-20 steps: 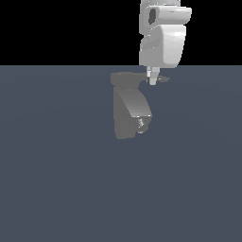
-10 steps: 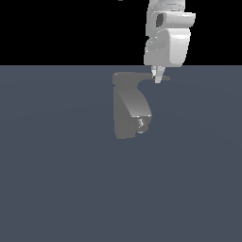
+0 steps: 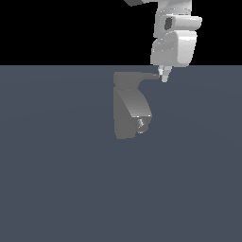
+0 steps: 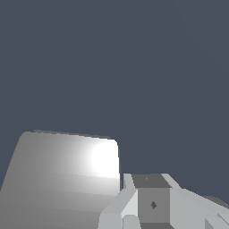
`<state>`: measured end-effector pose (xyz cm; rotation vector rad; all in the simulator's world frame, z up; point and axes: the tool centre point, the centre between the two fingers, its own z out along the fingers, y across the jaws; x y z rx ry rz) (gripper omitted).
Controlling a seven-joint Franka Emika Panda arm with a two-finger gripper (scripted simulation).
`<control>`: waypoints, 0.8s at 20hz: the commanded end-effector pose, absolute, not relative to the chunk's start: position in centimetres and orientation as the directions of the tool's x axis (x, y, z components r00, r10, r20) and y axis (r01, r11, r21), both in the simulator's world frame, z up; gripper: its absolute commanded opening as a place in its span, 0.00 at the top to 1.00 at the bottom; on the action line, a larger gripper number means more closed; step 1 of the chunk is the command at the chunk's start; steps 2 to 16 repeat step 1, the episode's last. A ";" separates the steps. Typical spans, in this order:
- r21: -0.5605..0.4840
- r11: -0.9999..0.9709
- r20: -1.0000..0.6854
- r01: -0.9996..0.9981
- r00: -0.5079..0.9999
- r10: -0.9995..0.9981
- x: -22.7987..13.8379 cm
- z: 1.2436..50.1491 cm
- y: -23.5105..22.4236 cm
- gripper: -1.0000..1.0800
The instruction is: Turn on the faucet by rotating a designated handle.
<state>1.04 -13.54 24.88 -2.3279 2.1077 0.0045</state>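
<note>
Faucet (image 3: pixel 128 111) unmarked, handle (image 3: pixel 150 75) tip at pincer (image 3: pixel 164 75)

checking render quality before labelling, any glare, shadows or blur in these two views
Exterior view: sharp, flat lighting, no cast shadows, faucet softly shaded, gripper at the handle tip. Wrist view: a blown-out white glare patch on the faucet top; edges crisp, no blur.

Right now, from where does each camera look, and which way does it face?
Exterior view: off the arm, raised, looking down at the faucet and its handle; shows the arm and gripper at the handle's tip.
Wrist view: on the wrist, looking along the gripper; a pale grey surface, probably the faucet, fills one corner.
Shared: the gripper and floor.
</note>
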 end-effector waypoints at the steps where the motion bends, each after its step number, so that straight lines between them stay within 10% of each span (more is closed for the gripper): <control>1: 0.000 -0.084 0.000 -0.996 0.084 -0.996 1.3 24.8 -14.8 1.00; 16: 0.000 -0.084 0.000 -0.996 0.084 -0.996 1.3 24.8 -14.8 1.00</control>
